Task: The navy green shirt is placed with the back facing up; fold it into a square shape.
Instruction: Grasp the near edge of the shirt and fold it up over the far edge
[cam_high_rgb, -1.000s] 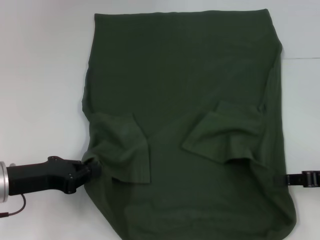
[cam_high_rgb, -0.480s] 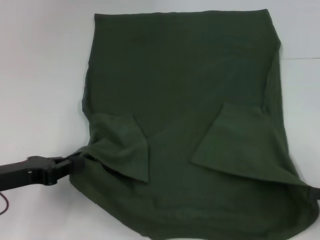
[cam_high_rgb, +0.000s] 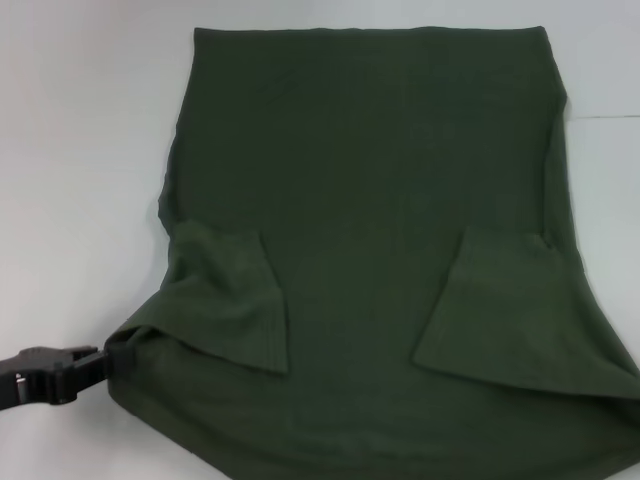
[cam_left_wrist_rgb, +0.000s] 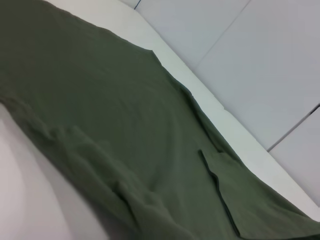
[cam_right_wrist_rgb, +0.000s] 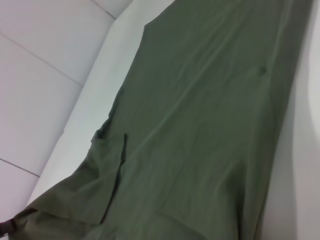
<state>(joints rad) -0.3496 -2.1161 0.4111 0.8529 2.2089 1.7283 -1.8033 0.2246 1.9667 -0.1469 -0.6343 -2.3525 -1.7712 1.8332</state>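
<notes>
Head view: navy green shirt (cam_high_rgb: 370, 250) lies spread on the white tabletop (cam_high_rgb: 80, 150), plain side up, both sleeves folded inward. Left hand (cam_high_rgb: 100, 362) pinches the near-left edge. Right hand isn't in view, but likely pinches the near-right edge. Judging by this, only sleeve folds are done; body folds to a square remain. Wrist views add low-angle looks along the cloth, showing the sleeve flaps' edges.
</notes>
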